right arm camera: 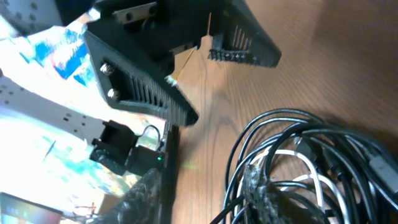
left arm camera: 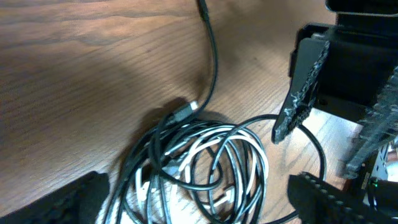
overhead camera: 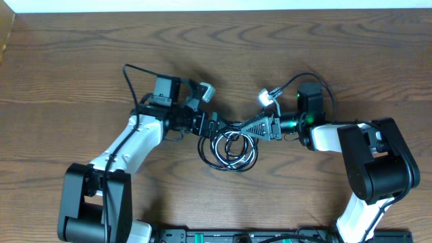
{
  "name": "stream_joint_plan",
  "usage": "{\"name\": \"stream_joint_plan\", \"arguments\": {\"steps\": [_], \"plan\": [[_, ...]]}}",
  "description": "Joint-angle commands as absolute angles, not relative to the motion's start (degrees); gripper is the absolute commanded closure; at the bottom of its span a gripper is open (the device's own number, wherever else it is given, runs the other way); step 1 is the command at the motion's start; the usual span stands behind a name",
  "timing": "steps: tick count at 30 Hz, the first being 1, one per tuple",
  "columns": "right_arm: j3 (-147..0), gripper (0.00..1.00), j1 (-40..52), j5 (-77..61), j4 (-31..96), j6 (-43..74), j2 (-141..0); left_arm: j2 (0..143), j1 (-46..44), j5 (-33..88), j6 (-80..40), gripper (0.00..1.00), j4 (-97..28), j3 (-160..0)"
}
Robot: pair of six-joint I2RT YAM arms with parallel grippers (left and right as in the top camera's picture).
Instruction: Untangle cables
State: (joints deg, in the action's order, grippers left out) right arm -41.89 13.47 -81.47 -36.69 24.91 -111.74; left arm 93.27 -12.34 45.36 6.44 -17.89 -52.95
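Two grippers on your feed: where were they? (desk)

Both were near the middle of the table (overhead camera: 81, 74), meeting tip to tip from opposite sides, right over the cables (overhead camera: 228, 150). (operator)

And the cables themselves? (desk)

They lay on the table in one loose coil, loops over loops. Most were black, with a white cable (left arm camera: 205, 142) threaded through. One black strand ran off from the coil's far edge across the table, and a small plug (left arm camera: 185, 112) rested on the rim of the coil beside it. (operator)

What did you have in the left gripper (left arm camera: 196, 179)? (desk)

Nothing. My left wrist camera showed its fingers spread wide, one at each bottom corner of the view, with the coil lying on the table between them. The right wrist camera caught the same jaws from the other side, gaping. (operator)

And the right gripper (right arm camera: 205, 177)? (desk)

Its fingers stood partway apart, above the coil's edge. One showed in front of the black strands, and strands crossed the gap. The view was too blurred for me to tell whether the jaws pinched a strand or only stood around it. From the left wrist camera I saw one of its toothed fingers pointing down just beside a black loop, but I could not tell whether they touched. (operator)
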Motion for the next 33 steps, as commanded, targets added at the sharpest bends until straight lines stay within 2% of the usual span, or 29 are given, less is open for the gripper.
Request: {"name": "stream_joint_plan", "arguments": {"steps": [1,5,7,14,19,24,30,33], "plan": [[-42.00,0.52,13.74,-83.07,-36.64,24.84,-111.96,93.67,-8.73,45.08,4.08,0.01,-17.85,-52.77],[-42.00,0.44,15.53,-76.71,-36.42,25.61,-111.98,93.67,-4.73,44.84,1.21,0.00,-18.61,-52.77],[-42.00,0.43,17.19,-74.22,-36.58,26.09,-111.98,93.67,-4.05,44.75,1.74,0.00,-20.01,-52.77],[-42.19,0.52,22.74,-63.18,-37.54,23.51,-111.98,93.73,-3.97,39.75,3.42,0.00,-25.80,-52.71],[-43.27,0.56,23.81,-60.12,-34.35,21.45,-111.98,93.84,-3.99,39.38,5.98,0.00,-26.98,-52.71],[-47.44,0.56,24.51,-55.77,-19.68,14.85,-110.78,93.97,-3.97,39.35,6.00,0.00,-26.92,-52.71],[-60.75,0.52,28.10,-44.53,11.05,1.67,-107.11,94.00,-3.97,39.35,6.02,0.00,-26.92,-52.71],[-66.63,0.50,31.94,-38.98,22.06,-3.51,-107.15,94.00,-3.97,39.35,6.04,0.00,-26.92,-52.71]]}}
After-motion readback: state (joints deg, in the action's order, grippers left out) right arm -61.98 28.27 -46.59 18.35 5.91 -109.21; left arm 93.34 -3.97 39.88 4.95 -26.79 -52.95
